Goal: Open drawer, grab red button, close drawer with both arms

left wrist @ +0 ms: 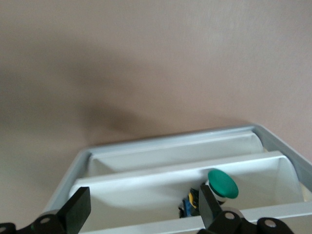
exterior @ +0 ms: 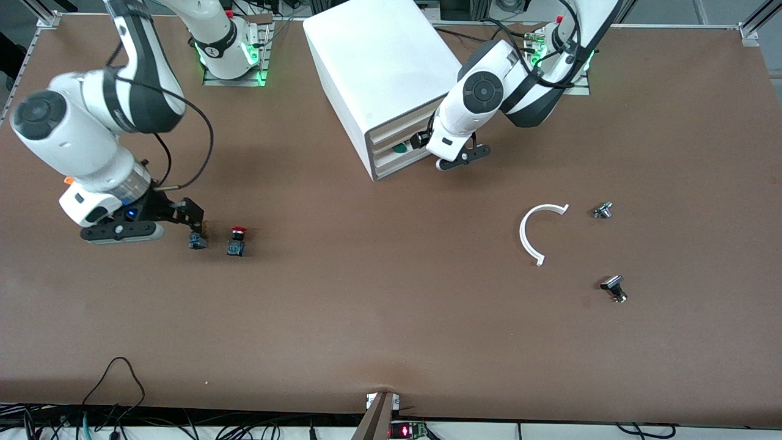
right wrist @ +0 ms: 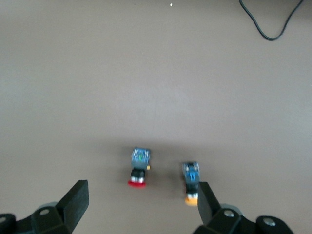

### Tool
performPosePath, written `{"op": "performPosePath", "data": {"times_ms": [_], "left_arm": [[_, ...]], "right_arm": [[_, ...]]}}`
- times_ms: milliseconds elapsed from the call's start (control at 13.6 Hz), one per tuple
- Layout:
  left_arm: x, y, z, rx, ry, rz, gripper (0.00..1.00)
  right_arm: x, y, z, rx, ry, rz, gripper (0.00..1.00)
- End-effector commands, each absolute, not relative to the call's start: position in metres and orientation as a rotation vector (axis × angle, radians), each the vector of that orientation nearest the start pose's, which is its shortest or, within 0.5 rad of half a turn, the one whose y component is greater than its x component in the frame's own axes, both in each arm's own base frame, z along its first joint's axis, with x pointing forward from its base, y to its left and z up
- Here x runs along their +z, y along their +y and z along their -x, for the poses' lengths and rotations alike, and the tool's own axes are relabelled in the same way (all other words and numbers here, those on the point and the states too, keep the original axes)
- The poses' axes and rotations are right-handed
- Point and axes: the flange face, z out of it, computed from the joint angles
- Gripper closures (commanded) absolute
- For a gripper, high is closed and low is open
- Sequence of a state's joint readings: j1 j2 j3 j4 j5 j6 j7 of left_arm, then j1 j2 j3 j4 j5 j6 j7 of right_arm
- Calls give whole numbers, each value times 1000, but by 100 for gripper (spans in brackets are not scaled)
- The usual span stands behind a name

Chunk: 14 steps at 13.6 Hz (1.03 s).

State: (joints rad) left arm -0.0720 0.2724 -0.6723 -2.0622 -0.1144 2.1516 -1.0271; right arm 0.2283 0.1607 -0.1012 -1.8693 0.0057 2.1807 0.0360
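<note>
The red-capped button lies on the table toward the right arm's end, beside a like one with an orange cap. My right gripper hovers high over them, open and empty. In the right wrist view the red button lies between its fingers' lines, and the orange-capped one lies by one finger. My left gripper is open at the cabinet's front, over an open compartment. That compartment holds a green-capped button and a blue and yellow part.
A white C-shaped ring and two small metal parts lie toward the left arm's end. A black cable loops onto the table at the edge nearest the front camera.
</note>
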Motion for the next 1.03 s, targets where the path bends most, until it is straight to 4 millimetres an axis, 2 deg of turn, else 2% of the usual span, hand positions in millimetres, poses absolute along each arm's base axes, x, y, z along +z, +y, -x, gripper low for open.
{"op": "performPosePath", "data": {"times_ms": [0,73,220,293,440,660,806,880,953], "left_arm": [[371,-362,-457,280,-431,3045,2],[386,-360,-465,222,-388,3015,2],[415,-353,-484,161,-308,3008,2],[432,-335,-502,149,-216,3014,2],[461,-290,-534,173,13,3027,2],[505,-217,-578,122,211,3068,2],[522,-177,-595,84,330,3082,2],[532,-155,-596,59,372,3052,2],[545,-143,-593,31,423,3020,1]], "right_arm": [[495,65,-608,-163,-96,3121,1],[510,69,-606,-144,-106,3113,1],[545,63,-601,-97,-36,3112,1],[557,67,-597,-65,-16,3112,1],[574,63,-589,-16,-4,3120,1],[593,65,-576,-12,-12,3120,1],[603,64,-569,-9,61,3122,1],[607,65,-563,10,99,3126,1],[612,66,-556,34,120,3129,1]]}}
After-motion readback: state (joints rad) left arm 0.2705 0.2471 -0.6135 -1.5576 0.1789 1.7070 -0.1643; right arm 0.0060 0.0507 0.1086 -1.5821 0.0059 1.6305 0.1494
